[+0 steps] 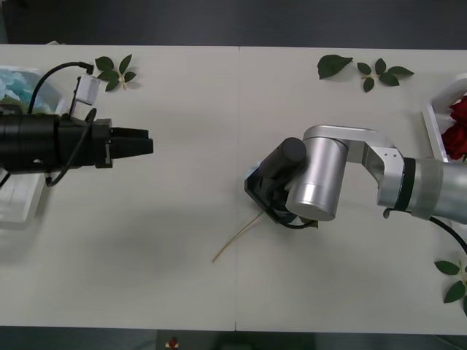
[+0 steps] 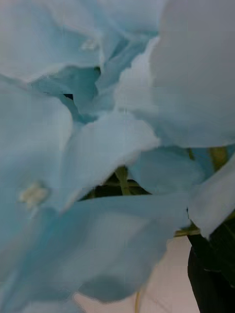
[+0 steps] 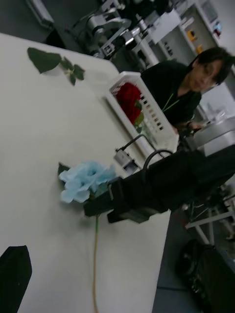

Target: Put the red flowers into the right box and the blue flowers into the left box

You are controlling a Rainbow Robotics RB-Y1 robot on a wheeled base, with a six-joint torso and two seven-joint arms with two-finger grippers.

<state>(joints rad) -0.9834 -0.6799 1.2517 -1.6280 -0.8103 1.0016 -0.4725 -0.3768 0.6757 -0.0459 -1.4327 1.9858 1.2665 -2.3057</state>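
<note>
R claw (image 1: 257, 191) is hovering over the blue flower (image 3: 84, 180) mid-counter (image 1: 182, 219), jaw state unclear; it's needing a stem-base grip, w/ L claw (image 1: 143, 143) moving wide open.

Loose green leaf sprigs lie scattered on a pale table (image 1: 182, 146): one sprig (image 1: 114, 71) near the far left edge, a larger cluster (image 1: 365, 71) at the far right, and another sprig (image 1: 456, 281) at the near right edge.

bare table (image 1: 182, 109) between the arms, leaf sprigs (image 1: 115, 71) along far edge
</note>
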